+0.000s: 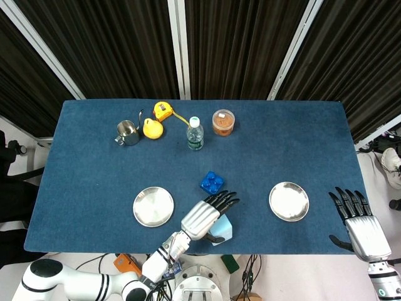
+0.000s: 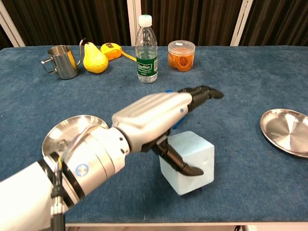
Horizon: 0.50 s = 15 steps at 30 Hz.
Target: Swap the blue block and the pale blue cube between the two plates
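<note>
Pale blue cube (image 2: 188,161), blue block (image 1: 212,182), silver plates (image 1: 153,206) on dark blue tablecloth (image 1: 94,163).
</note>
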Tool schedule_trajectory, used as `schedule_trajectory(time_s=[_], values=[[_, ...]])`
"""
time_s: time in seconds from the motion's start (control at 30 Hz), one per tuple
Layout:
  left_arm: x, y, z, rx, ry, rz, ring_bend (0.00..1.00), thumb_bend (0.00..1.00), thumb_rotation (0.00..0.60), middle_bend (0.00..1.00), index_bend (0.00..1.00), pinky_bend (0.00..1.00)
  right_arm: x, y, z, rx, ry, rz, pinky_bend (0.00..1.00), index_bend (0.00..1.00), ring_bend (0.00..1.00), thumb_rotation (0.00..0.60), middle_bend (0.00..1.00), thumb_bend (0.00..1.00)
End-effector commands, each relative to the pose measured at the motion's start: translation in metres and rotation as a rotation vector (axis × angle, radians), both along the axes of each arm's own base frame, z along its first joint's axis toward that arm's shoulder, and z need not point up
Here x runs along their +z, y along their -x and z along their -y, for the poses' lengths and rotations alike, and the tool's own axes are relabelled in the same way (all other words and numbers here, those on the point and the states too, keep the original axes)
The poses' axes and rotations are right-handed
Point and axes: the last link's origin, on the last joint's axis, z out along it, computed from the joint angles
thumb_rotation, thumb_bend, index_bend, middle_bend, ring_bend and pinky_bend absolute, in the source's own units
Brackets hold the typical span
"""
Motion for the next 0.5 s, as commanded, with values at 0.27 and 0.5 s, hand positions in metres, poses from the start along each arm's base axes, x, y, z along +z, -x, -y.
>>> schedule_trajectory(time_s=[0.27, 0.5], values=[[0.037, -0.010, -0.046, 0.086, -0.061, 0.070, 0.00, 0.00, 0.600, 0.01, 0.07, 0.17, 0.003, 0.001, 0.000, -0.011, 0.002, 0.007, 0.00, 0.00, 0.00, 0.600, 0.00, 0.25], [0.019, 0.004, -0.075, 0.159, -0.085, 0.013, 0.00, 0.00, 0.600, 0.01, 0.07, 0.12, 0.002, 0.001, 0.001, -0.013, -0.003, 0.010, 0.00, 0.00, 0.00, 0.600, 0.00, 0.25]])
